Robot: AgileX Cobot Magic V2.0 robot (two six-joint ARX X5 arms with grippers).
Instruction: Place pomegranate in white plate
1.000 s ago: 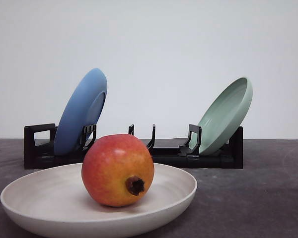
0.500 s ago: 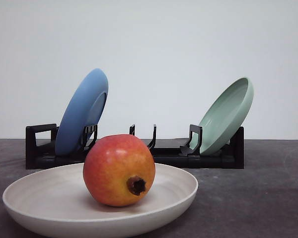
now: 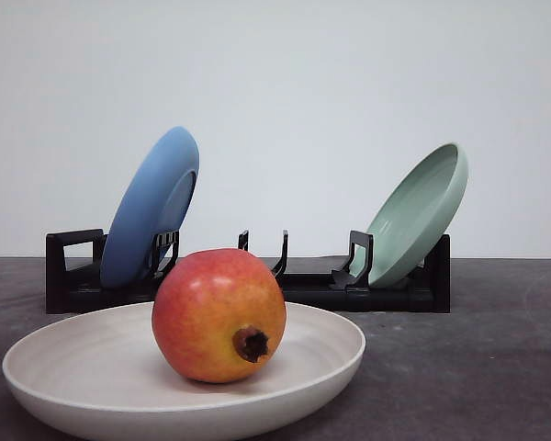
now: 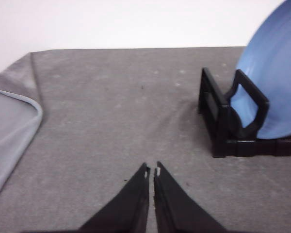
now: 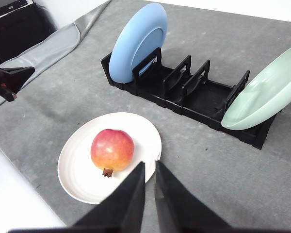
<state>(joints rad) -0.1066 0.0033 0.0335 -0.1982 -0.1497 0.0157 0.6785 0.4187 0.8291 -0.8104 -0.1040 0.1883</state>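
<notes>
- Nearest in the front view is the white plate (image 3: pixel 64 367), lying flat on the dark grey table (image 3: pixel 496 367), its rim cut off by the lower edge of the picture.
- The pomegranate (image 3: pixel 219 314) sits inside that plate, a little right of its middle, resting on the plate's floor with its dark brown crown nub turned toward the camera and slightly down (red on top, yellower low down on the skin).
- From the right wrist view the same fruit (image 5: pixel 112 148) lies in the plate (image 5: pixel 140 127), nothing touching it, with bare plate all around.
- The right gripper (image 5: pixel 150 167) hangs high above the table, well away from the plate's rim, apart from the fruit; its two black fingers are nearly pressed together, with only a thin slit between the tips, and they pinch nothing.
- The left gripper (image 4: pixel 151 171) is over bare grey table cloth (image 4: pixel 111 107), its fingers likewise drawn together to a narrow slit and holding nothing.
- Farther back stands a black dish rack (image 3: pixel 303 287), running across the table behind the plate.
- A blue plate (image 3: pixel 151 207) leans on edge in the rack's left end; the left wrist view has it (image 4: pixel 276 82) beside the rack's end frame (image 4: pixel 223 121).
- A pale green plate (image 3: pixel 418 213) leans on edge at the rack's right end, tilted outward.
- Behind everything is a plain pale wall (image 3: pixel 285 92).
</notes>
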